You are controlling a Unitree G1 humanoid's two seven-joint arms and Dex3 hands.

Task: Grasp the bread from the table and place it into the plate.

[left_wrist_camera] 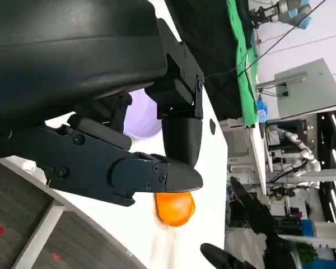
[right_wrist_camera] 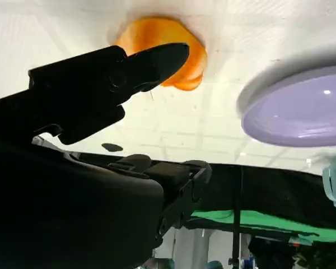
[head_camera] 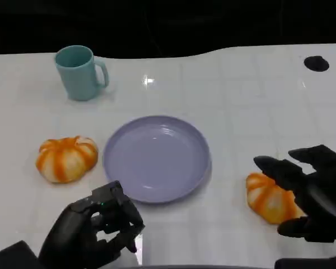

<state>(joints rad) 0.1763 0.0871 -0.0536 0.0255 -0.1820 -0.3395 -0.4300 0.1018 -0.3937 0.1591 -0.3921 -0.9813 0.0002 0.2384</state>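
Now, as things lie on my table:

Right-hand bread: an orange-and-white striped bun [head_camera: 269, 200] lies on the white table [head_camera: 241, 101] at my right, well apart from the plate's rim. My right wrist view shows the same bun [right_wrist_camera: 182, 53] flat on the tabletop past my fingers.

My right hand: it [head_camera: 313, 190] hovers over that bread, fingers spread apart, one finger [head_camera: 277, 168] reaching across the top of the bun and a thumb lower at the near side. It holds nothing; whether any finger actually touches the bread I cannot tell.

Left-hand bread: a second bun of the same orange-and-white look [head_camera: 66, 158] sits on the table just beside the plate, on its left side, not touching it.

My left hand: it [head_camera: 98, 230] is at the near edge of the table, in front of the plate and nearer me than the left bun, fingers curled inward with nothing in them. From my left wrist view the fingers [left_wrist_camera: 157, 176] lie folded close together.

Plate: a lilac round plate [head_camera: 157, 158] lies in the middle of the table between the two breads, with no bread in it. Its rim [right_wrist_camera: 294, 103] also appears in my right wrist view, near the right bun.

Mug: a teal mug [head_camera: 78, 72] stands upright at the far left of the table, handle turned to the right, well beyond the left bread.

Far edge: the tabletop ends against a dark background.
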